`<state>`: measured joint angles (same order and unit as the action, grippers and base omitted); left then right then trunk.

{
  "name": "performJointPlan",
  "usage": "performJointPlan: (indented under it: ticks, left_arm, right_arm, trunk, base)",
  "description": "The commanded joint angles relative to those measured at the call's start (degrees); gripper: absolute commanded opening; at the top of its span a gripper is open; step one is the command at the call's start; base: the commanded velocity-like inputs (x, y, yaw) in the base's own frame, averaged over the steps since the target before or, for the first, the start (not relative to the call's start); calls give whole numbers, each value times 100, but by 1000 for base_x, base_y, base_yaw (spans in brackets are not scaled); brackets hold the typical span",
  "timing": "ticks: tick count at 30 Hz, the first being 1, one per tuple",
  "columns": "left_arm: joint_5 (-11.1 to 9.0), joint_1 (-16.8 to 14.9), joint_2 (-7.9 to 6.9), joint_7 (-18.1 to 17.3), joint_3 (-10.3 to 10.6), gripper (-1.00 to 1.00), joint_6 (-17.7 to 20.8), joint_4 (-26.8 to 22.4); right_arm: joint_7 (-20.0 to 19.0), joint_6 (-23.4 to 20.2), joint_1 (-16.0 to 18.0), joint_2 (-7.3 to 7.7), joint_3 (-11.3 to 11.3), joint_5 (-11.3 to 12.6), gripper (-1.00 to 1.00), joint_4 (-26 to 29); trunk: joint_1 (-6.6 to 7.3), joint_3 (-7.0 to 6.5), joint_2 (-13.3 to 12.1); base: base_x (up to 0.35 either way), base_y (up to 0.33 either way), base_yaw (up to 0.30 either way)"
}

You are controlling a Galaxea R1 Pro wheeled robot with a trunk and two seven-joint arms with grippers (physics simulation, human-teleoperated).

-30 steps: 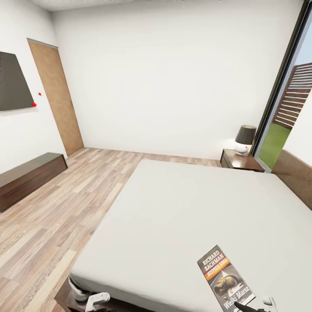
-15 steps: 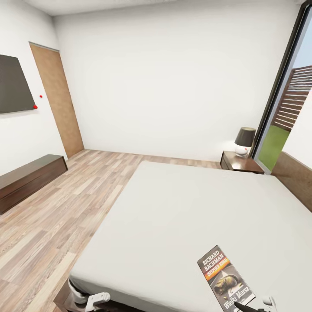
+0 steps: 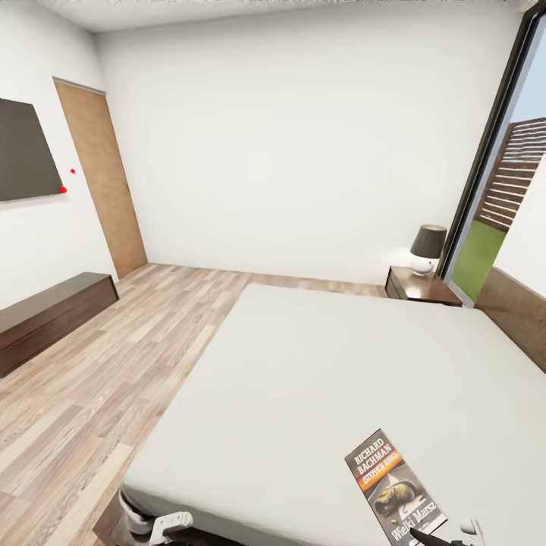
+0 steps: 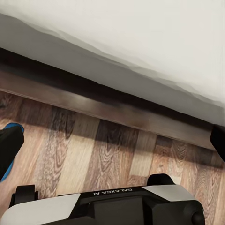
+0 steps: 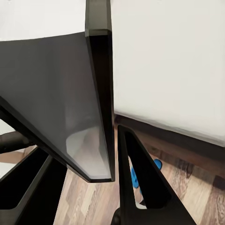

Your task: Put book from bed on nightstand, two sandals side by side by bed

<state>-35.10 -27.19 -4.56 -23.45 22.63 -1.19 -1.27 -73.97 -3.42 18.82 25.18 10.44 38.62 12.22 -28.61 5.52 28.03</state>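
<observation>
Bedroom (image 3: 303, 152) seen from the side of the bed (image 3: 318, 379): white walls, wood-plank floor (image 3: 83, 379), a brown door (image 3: 102, 178) and a dark wall panel (image 3: 26, 152) on the left, and a tall dark-framed window (image 3: 493, 182) on the right.

The book (image 3: 394, 487) is held up in the right gripper above the near right part of the pale mattress, its cover facing up with the "RICHARD BACHMAN" lettering legible. At the bottom edge of the head view, the right gripper (image 3: 447, 537) sits at the book's near end. In the right wrist view, the book (image 5: 70, 93) appears as a broad dark slab running between the two dark fingers (image 5: 140, 183), which close on it from either side; the hand grips the book.

The nightstand (image 3: 421, 284) stands at the far right corner beside the headboard (image 3: 519, 303), bearing a lamp (image 3: 427, 249) with a dark shade. A long low dresser (image 3: 49, 315) runs along the left wall.

The left gripper (image 3: 171, 523) hangs low beside the bed's near left corner; its fingers (image 4: 9, 143) are spread wide apart, holding nothing, above the floor next to the dark bed frame (image 4: 108, 110).

A blue sandal (image 4: 7, 161) shows partly behind one left finger, on the floor near the frame. Another patch of blue sandal (image 5: 140, 174) is visible on the floor below the mattress edge.
</observation>
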Motion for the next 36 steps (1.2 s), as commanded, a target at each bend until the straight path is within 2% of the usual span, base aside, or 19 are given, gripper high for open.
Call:
performJointPlan:
  ticks: [1,15,36]
  left_arm:
    - [-44,-5,-1,-19,49,100,-12,4]
    - [-41,-5,-1,-20,49,100,-13,7]
    - [-41,-5,-1,-18,49,100,-12,4]
  right_arm:
    - [-13,-36,5,5,46,58,-100,-1]
    - [-11,-36,8,5,44,58,-100,-1]
    - [-4,-32,6,5,30,58,-100,-9]
  trunk:
    - [-3,2,10]
    - [-3,-115,10]
    - [-3,-124,10]
  base:
    - [0,0,0]
    - [0,0,0]
    - [0,0,0]
